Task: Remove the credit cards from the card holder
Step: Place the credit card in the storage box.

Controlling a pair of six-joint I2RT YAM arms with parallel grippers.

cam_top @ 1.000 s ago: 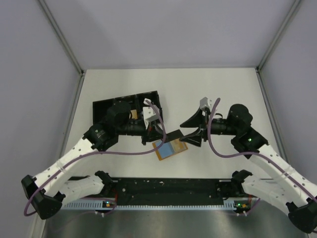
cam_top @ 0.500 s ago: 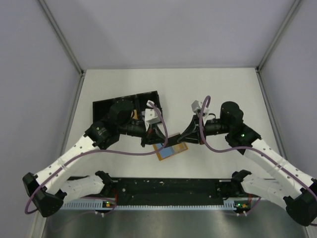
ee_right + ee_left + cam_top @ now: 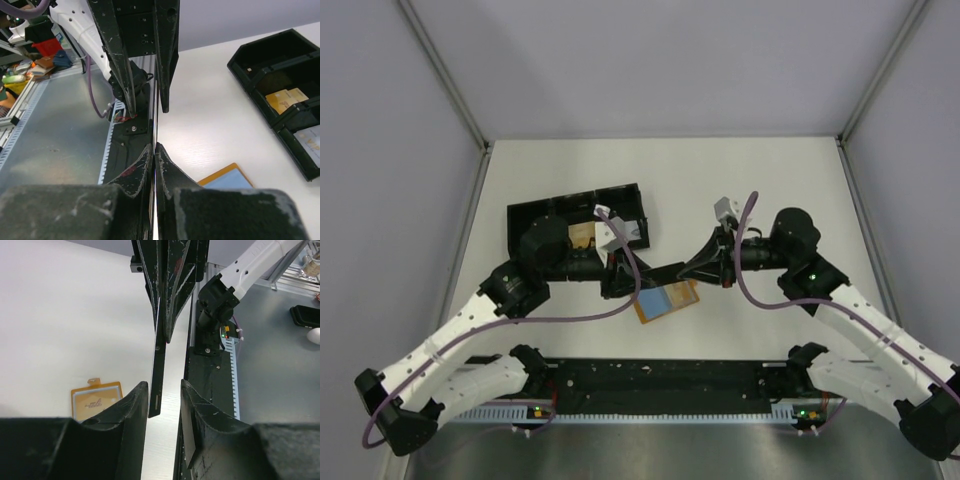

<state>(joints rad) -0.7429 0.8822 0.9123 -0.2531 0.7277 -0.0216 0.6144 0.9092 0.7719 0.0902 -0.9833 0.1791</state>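
Note:
A thin dark credit card (image 3: 665, 271) hangs edge-on above the table between both grippers. My right gripper (image 3: 697, 267) is shut on its right end; in the right wrist view the fingertips (image 3: 154, 146) pinch the card's edge (image 3: 156, 120). My left gripper (image 3: 620, 278) is open around the card's other end. In the left wrist view the card (image 3: 158, 355) sits between the spread jaws (image 3: 163, 385), close to the left finger. The orange-tan card holder (image 3: 665, 300) lies flat on the table below with a pale blue card face showing in it; it also shows in the wrist views (image 3: 97, 397) (image 3: 225, 177).
A black three-compartment tray (image 3: 535, 215) stands at the back left, behind the left arm, with gold cards (image 3: 285, 98) and a pale card (image 3: 312, 140) in its compartments. The black base rail (image 3: 660, 375) runs along the near edge.
My right gripper moved in and shut on the dark card's end. My left gripper, shut on the card before, has opened and pulled back slightly to the left.

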